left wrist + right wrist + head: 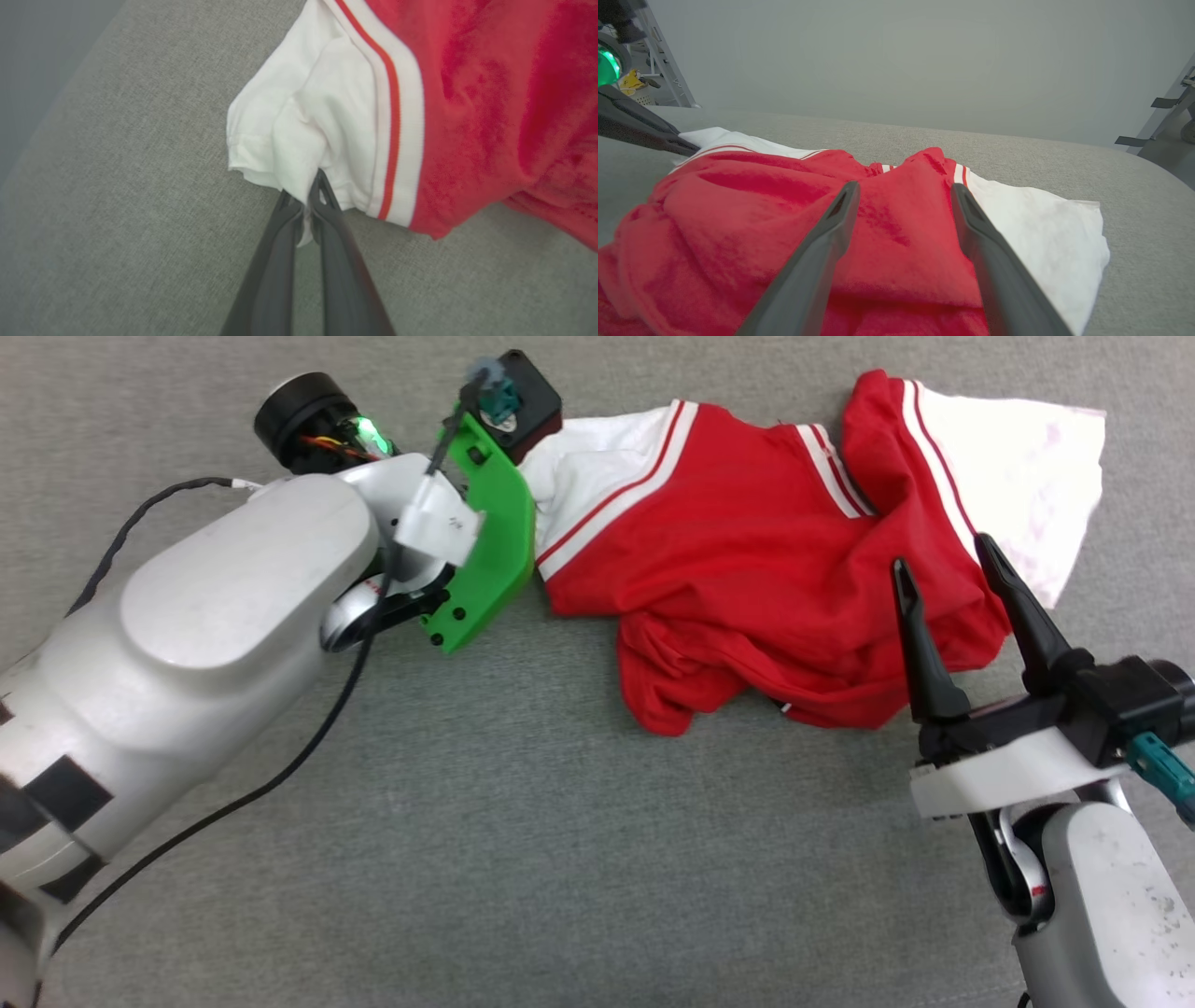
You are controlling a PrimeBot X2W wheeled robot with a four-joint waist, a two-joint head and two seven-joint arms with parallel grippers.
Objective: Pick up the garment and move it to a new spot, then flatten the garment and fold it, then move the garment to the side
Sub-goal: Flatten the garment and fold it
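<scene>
The garment (747, 551) lies crumpled on the grey surface, a red shirt with white sleeves and red-white striped trim. My left gripper (306, 198) is shut on the hem of its white left sleeve (299, 126), cloth pinched between the dark fingers (275, 261). In the head view the left arm's green bracket (490, 537) sits at that sleeve's edge and hides the fingers. My right gripper (943, 560) stands open over the garment's lower right part, red cloth (901, 224) showing between its fingers. The other white sleeve (1018, 467) spreads out at the far right.
Grey cloth-covered surface (523, 840) runs all around the garment. A black cable (280, 775) trails from the left arm across it. In the right wrist view a metal frame (1157, 126) stands beyond the surface's right edge and shelving (654, 70) at the far left.
</scene>
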